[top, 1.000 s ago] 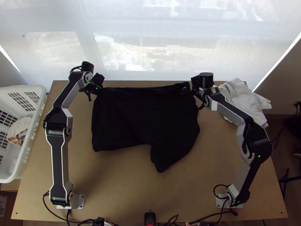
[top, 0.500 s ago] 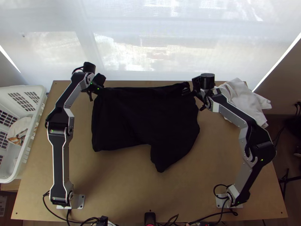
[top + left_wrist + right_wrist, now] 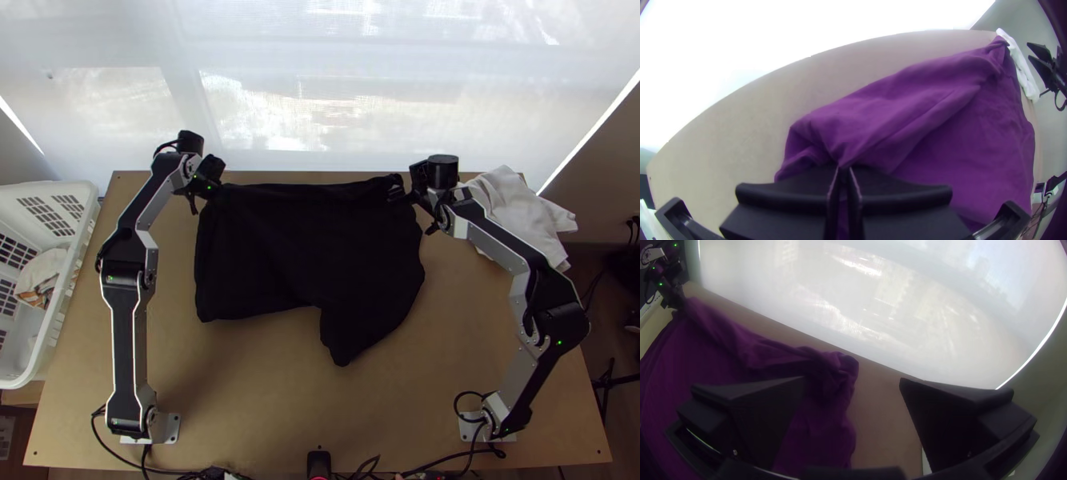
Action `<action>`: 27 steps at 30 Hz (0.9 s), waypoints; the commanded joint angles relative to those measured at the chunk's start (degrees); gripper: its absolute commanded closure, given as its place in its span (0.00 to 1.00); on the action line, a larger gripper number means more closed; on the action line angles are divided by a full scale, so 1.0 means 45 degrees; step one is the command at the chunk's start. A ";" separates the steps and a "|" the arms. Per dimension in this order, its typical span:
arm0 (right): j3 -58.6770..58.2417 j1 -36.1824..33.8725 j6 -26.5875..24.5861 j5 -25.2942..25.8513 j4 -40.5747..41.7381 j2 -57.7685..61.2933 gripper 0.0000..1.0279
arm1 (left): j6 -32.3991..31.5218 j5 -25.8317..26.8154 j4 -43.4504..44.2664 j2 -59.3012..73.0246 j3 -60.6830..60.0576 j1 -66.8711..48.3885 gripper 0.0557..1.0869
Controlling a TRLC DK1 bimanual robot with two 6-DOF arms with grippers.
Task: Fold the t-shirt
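Note:
The dark t-shirt (image 3: 308, 248) lies spread near the table's far side, with a flap hanging toward the near edge. My left gripper (image 3: 216, 192) is at its far left corner. In the left wrist view, my left gripper (image 3: 843, 171) is shut on the t-shirt (image 3: 915, 120), which is gathered where the fingertips meet. At the far right corner is my right gripper (image 3: 402, 194). Wide apart in the right wrist view, the fingers of my right gripper (image 3: 852, 380) stand open, one over the t-shirt (image 3: 760, 360) and the other beyond its edge.
A white cloth (image 3: 520, 212) lies at the table's far right corner, behind the right arm. On the left, a white basket (image 3: 68, 300) holding some cloth stands against the table (image 3: 240, 392). A pale window screen rises behind the far edge.
Both arms have shifted slightly to the right; the right arm's elbow has swung outward a little. The t-shirt lies almost as before.

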 commanded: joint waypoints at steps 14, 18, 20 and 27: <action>0.2950 -0.0433 -0.0290 0.0048 -0.1157 0.2265 0.05 | -0.0323 -0.0016 0.0256 -0.2217 0.0017 -0.0451 0.97; 0.3985 -0.0589 -0.0700 0.0029 -0.1665 0.3222 0.05 | -0.0440 -0.0094 0.0158 -0.2334 0.0017 -0.0392 0.97; 0.4122 -0.0570 -0.0876 0.0029 -0.1665 0.3476 0.05 | -0.0440 -0.0114 0.0158 -0.2334 0.0017 -0.0373 0.97; 0.4161 -0.0199 -0.1110 0.0029 -0.1587 0.3984 0.05 | -0.0420 -0.0270 0.0178 -0.2334 0.0017 -0.0373 0.97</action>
